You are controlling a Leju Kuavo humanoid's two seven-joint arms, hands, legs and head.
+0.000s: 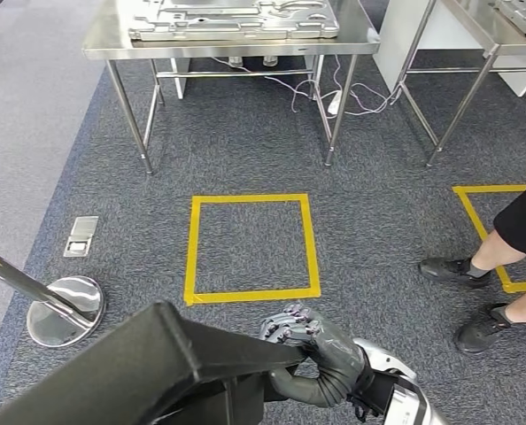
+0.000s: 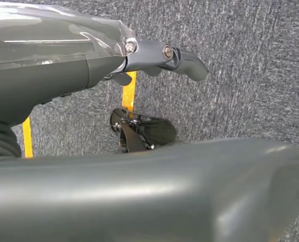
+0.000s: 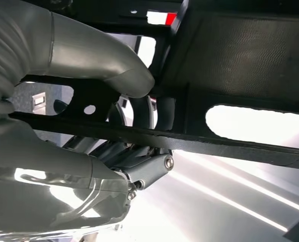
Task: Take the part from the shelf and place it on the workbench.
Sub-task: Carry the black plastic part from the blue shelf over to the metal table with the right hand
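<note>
Although the black part (image 1: pixel 147 363) filled the lower left of the head view, its near end was cut off by the picture's edge, so its full shape could not be made out. The right hand (image 1: pixel 313 341) gripped the part's right end, fingers curled over the top edge and thumb beneath; in the right wrist view the thumb (image 3: pixel 102 60) pressed against the part's dark cut-out frame (image 3: pixel 231 60), with much of the rest washed out by glare. The left hand (image 2: pixel 159 53) appeared in the left wrist view with a finger extended over the carpet beside a broad grey surface, and whether it grasped anything could not be told. A yellow tape square (image 1: pixel 251 248) lay on the grey carpet (image 1: pixel 247 142) ahead, between the robot and a steel worktop (image 1: pixel 106 40) carrying a flat metal panel (image 1: pixel 234 18). A second worktop (image 1: pixel 487 27) stood to the right. A person's legs (image 1: pixel 507 257) in black shoes stood by another tape square (image 1: pixel 477 212). A chrome post base (image 1: pixel 66 310) and a floor socket (image 1: pixel 81 236) sat to the left.
</note>
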